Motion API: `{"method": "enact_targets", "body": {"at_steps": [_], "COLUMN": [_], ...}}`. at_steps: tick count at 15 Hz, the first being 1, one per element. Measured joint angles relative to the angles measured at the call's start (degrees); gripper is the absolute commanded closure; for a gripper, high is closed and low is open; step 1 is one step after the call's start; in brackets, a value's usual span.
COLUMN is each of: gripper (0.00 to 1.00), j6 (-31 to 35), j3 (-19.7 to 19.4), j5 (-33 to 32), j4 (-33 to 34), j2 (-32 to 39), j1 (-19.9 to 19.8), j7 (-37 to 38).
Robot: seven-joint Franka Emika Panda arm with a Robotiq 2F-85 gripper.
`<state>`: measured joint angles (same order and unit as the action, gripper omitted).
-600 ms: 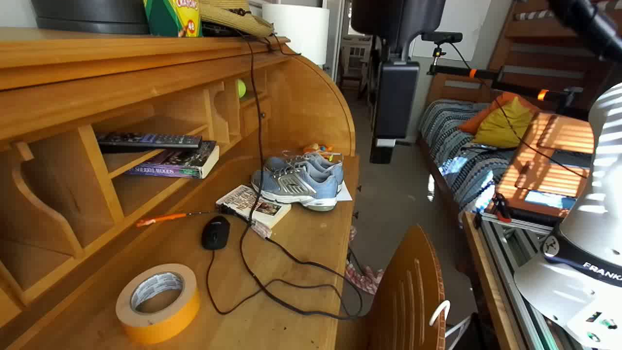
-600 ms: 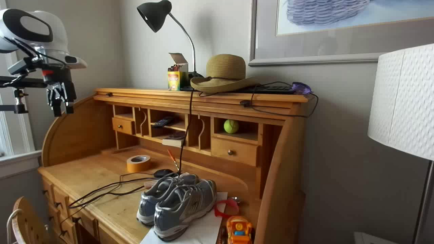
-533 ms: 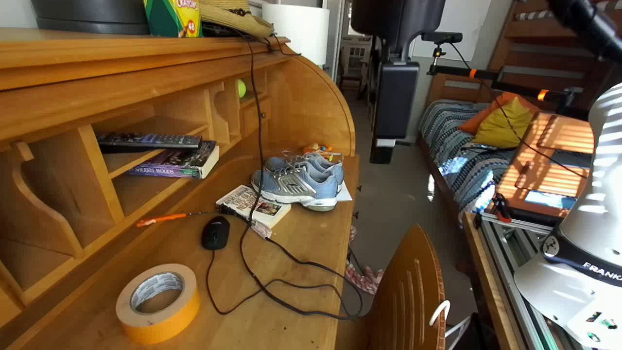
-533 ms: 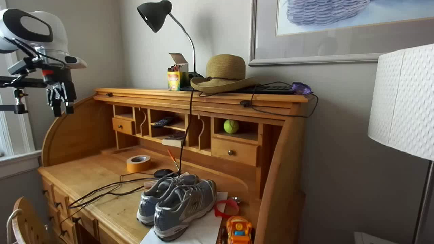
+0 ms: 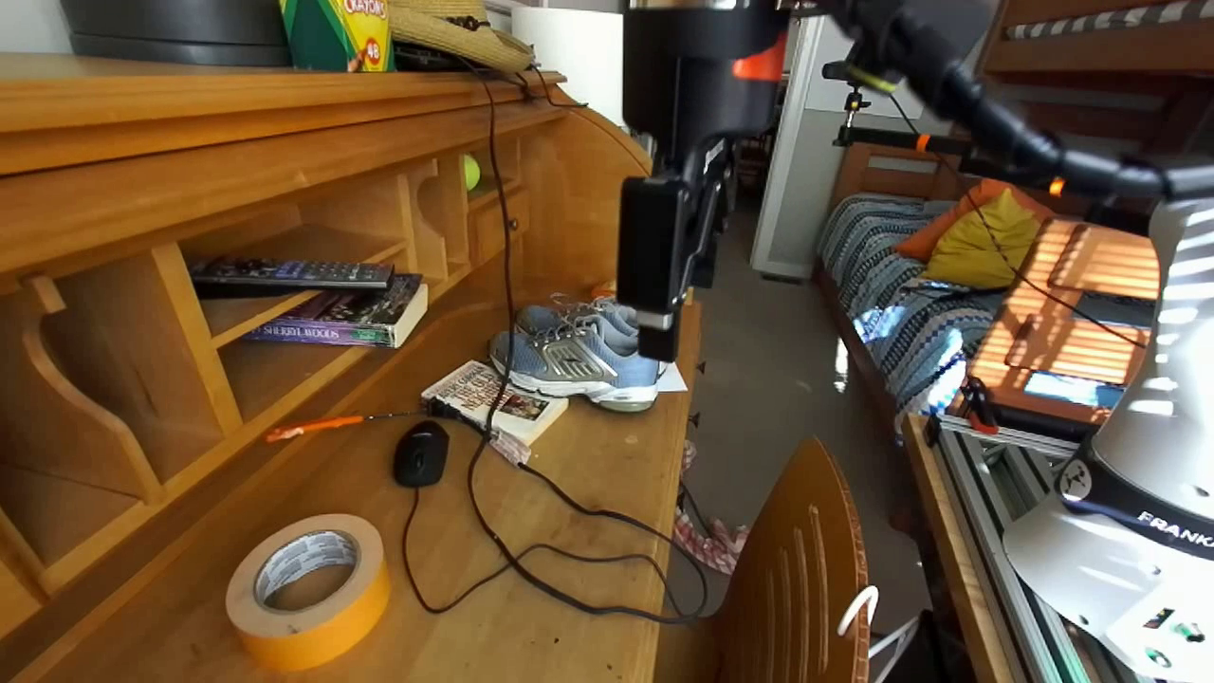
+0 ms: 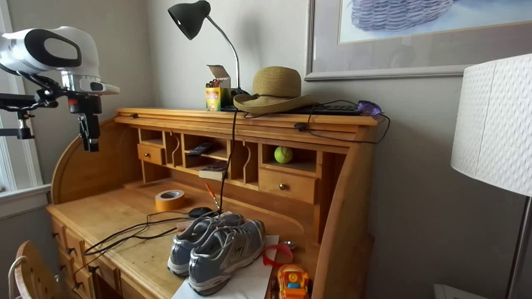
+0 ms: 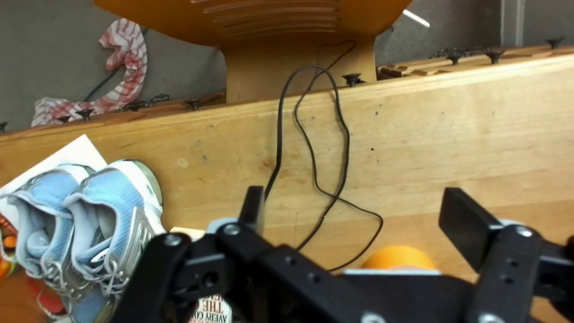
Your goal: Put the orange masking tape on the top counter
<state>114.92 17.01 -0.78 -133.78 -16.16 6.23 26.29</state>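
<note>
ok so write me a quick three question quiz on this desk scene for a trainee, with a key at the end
1. The orange masking tape is meant to go on the top counter. Which surface does it lie on now?
2. True or false: the gripper is shut on the tape.
3. Which of these stands on the top counter? A, the running shoes; B, the crayon box; C, the black mouse.

Key
1. The lower desk surface.
2. False: it is open and holds nothing.
3. B.
</note>
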Motion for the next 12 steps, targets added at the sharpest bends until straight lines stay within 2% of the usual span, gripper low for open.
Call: {"method": "enact_targets", "body": {"at_steps": [5,7,9,10,12], "gripper": [0.0,0.0,0.0,0.0,0.0], "j6": [16.4,23.2,29.0,30.0,30.1], "j3": [-1.0,-1.1,-2.2,-3.4,-5.2], "j5": [0.6,-1.6,-6.7,-9.6,-12.3], "j4": [-1.5,-1.4,-0.8,0.1,2.6], "j2": [9.7,14.2,19.0,21.4,25.4], "j1": [-0.4,-0.4,-0.1,0.1,0.4], "j7": [12.9,20.5,29.1,33.3,36.9]}}
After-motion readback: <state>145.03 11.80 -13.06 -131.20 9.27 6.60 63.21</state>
